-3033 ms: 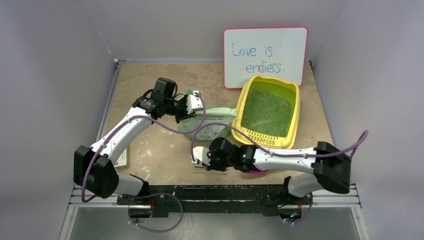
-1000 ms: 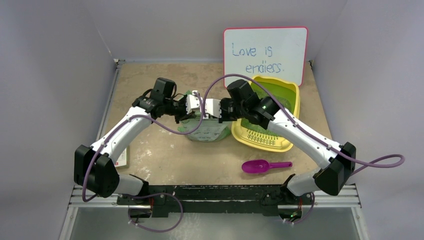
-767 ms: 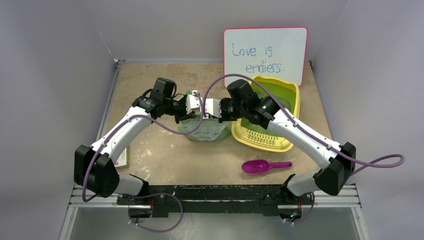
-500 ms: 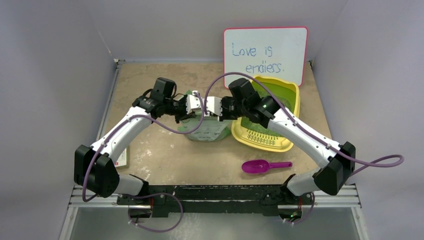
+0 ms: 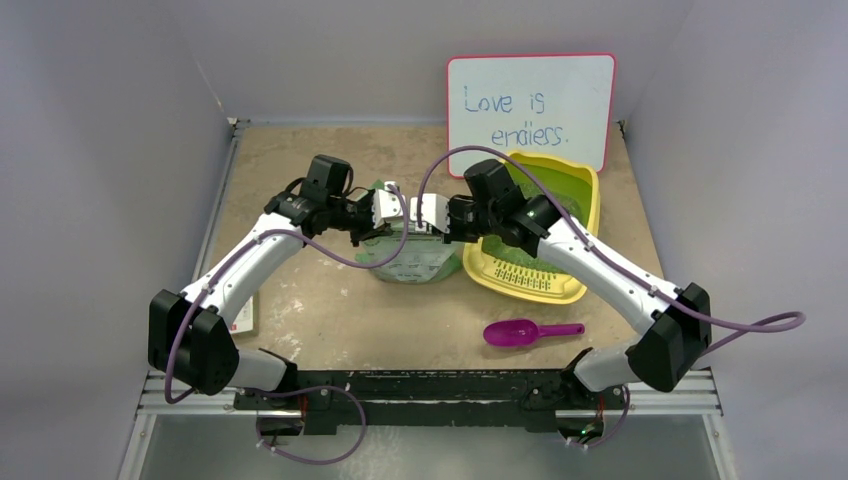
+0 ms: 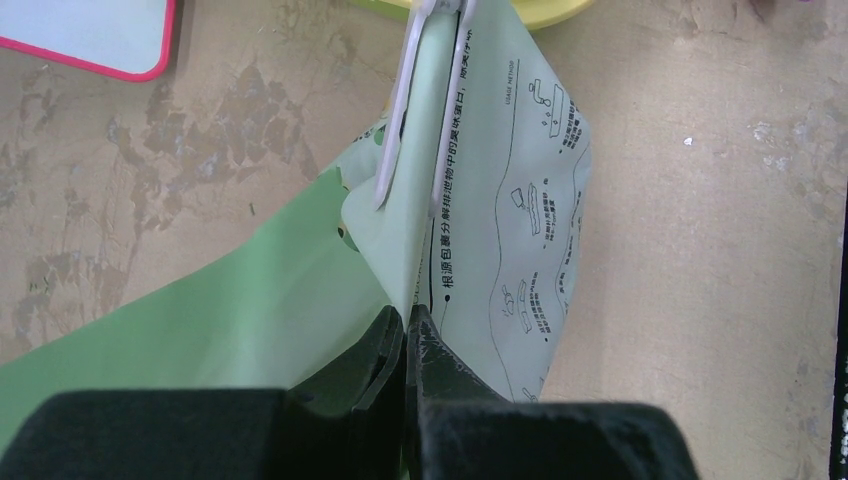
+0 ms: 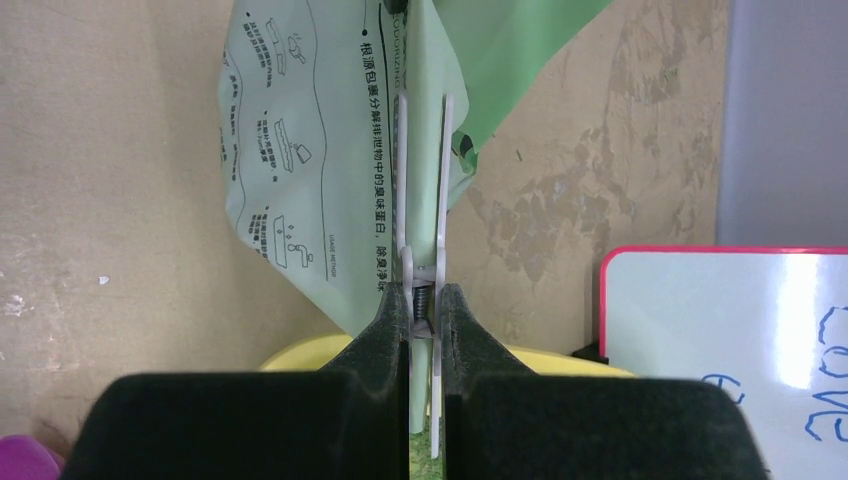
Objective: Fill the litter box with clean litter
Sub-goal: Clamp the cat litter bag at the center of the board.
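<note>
The pale green litter bag [image 5: 415, 258] stands mid-table. My left gripper [image 5: 384, 211] is shut on the bag's folded top edge [image 6: 400, 250], its jaws [image 6: 410, 314] pressed together on the plastic. A white spring clip [image 7: 421, 190] sits on that same top edge and also shows in the left wrist view [image 6: 420, 100]. My right gripper [image 5: 432, 216] is shut on the clip's handles [image 7: 425, 292]. The yellow litter box [image 5: 528, 287] lies right of the bag, partly under my right arm, with green litter [image 5: 560, 187] in it.
A magenta scoop [image 5: 524, 331] lies on the table near the front, right of centre. The white red-framed board [image 5: 530, 110] leans against the back wall behind the litter box. A flat white card [image 5: 245, 316] lies by the left arm.
My right arm has left the scoop on the table and risen to the bag's top. In the last second it shifted slightly right on the clip. The left gripper has not moved.
</note>
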Robot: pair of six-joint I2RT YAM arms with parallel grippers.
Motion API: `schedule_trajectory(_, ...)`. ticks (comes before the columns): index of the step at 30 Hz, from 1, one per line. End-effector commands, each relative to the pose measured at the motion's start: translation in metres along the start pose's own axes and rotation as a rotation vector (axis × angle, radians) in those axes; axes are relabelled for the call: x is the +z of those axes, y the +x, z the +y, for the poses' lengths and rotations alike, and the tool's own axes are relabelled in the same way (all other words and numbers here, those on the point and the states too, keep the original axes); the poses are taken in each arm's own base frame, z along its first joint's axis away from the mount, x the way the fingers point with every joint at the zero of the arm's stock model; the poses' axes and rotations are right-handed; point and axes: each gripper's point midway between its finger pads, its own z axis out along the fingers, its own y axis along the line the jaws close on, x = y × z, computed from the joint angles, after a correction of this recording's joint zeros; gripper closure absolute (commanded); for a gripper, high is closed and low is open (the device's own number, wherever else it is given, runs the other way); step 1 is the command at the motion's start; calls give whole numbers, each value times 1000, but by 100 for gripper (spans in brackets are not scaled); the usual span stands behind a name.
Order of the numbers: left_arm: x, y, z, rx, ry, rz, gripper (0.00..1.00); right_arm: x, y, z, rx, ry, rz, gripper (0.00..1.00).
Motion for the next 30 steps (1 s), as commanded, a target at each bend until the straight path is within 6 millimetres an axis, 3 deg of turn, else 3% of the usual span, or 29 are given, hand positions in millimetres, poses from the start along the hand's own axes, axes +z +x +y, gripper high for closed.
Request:
schedule_trajectory(1,-13,-26,15,72,-43,-84,100,-1,-11,-2,7,0,-73,100)
schedule_trajectory(7,-13,-26,15,72,-44,-83,100,7,-20,-2,8,-20,-119,100)
schedule_trajectory(12,-13,-25,16,72,-46,-83,100,4,-25,-17,-6,39,-121,100)
schedule_trajectory(24,-14,-24,18,66,-49,-84,100,15,-32,-17,27,18,-160,100)
schedule_trajectory(30,-14,-24,18,63,-48,-85,100,10,-43,-19,22,24,-205,100)
